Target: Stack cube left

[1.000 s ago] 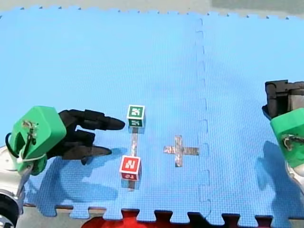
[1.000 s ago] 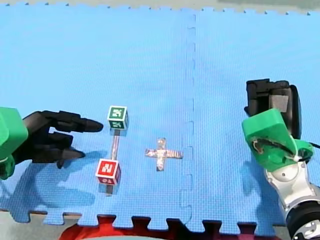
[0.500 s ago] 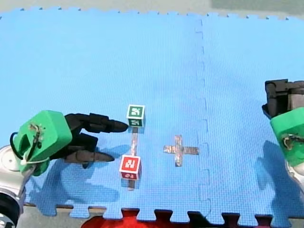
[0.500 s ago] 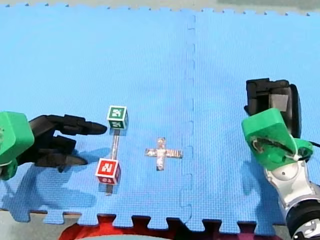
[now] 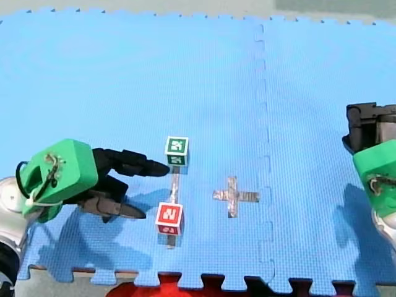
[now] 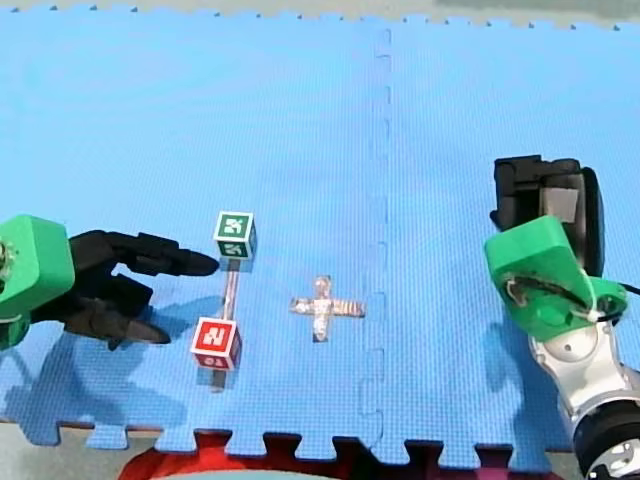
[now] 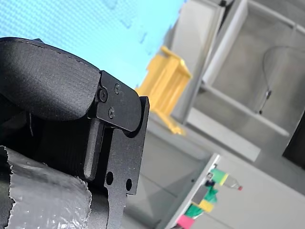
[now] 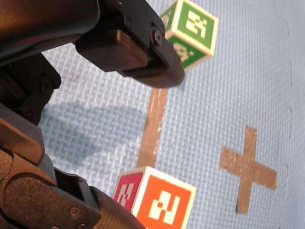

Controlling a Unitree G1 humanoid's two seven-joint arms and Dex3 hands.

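Shifted closer to the cubes: left hand (image 5: pixel 116 180), near the mat's (image 5: pixel 124 74) front left corner, fingers uncurled and gripping nothing, one tip just beside green cube (image 5: pixel 177 151), another near red cube (image 5: pixel 169 218). Nothing stacked yet; both cubes on the mat, apart, tape strip (image 5: pixel 175 184) between. Grasp, lift and placing all left. Tape cross (image 5: pixel 234 196) nearby; right hand (image 5: pixel 365 127) at the right edge, well clear.

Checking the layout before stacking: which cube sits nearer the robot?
The red cube, at the tape strip's near end; the green cube sits at its far end.
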